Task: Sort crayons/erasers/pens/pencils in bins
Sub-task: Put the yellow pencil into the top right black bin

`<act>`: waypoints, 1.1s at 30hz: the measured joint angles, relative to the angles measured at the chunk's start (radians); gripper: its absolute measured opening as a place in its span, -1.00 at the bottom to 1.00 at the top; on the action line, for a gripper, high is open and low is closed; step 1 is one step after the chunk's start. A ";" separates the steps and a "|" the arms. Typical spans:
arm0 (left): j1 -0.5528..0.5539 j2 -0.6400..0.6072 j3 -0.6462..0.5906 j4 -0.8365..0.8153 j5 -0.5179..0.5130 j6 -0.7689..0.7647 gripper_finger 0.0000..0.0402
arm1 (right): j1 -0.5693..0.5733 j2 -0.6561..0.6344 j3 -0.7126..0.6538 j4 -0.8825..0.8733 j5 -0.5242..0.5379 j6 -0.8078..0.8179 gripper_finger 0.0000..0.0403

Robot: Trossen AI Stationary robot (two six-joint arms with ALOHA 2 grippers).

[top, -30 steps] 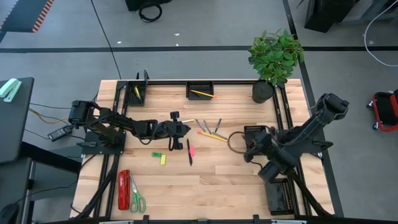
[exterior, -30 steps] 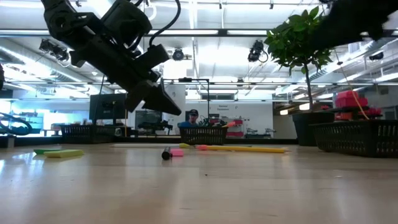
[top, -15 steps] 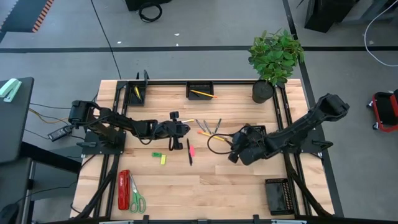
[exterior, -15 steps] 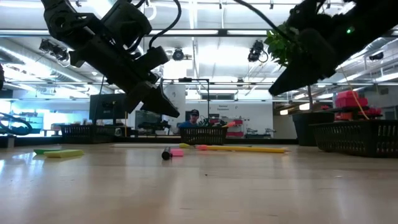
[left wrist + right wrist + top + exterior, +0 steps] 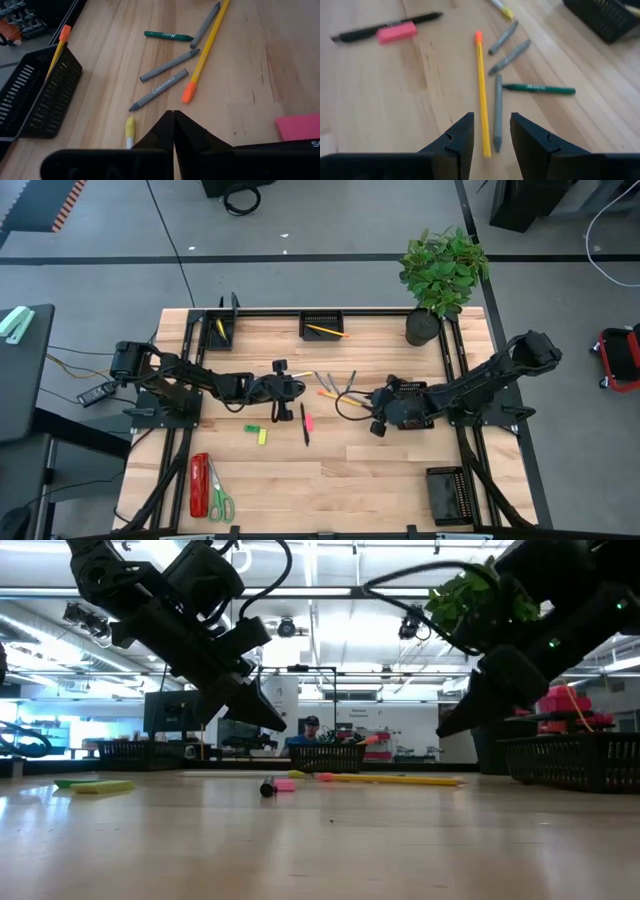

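Hovering open, right tool [image 5: 490, 131] nears what looks like a pencil [image 5: 481, 95].

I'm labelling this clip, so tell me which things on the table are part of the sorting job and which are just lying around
Part of the job:
yellow pencil
grey crayons
green crayon
black pen
pink eraser
yellow and green erasers
mesh bins

Just lying about:
red stapler
green-handled scissors
potted plant

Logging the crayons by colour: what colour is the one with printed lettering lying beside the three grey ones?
Dark green crayon; clearest in the right wrist view.
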 joint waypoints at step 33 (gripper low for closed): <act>0.000 0.000 0.000 -0.081 0.000 -0.095 -0.93 | -0.239 0.370 0.170 0.200 -0.310 -0.254 -0.40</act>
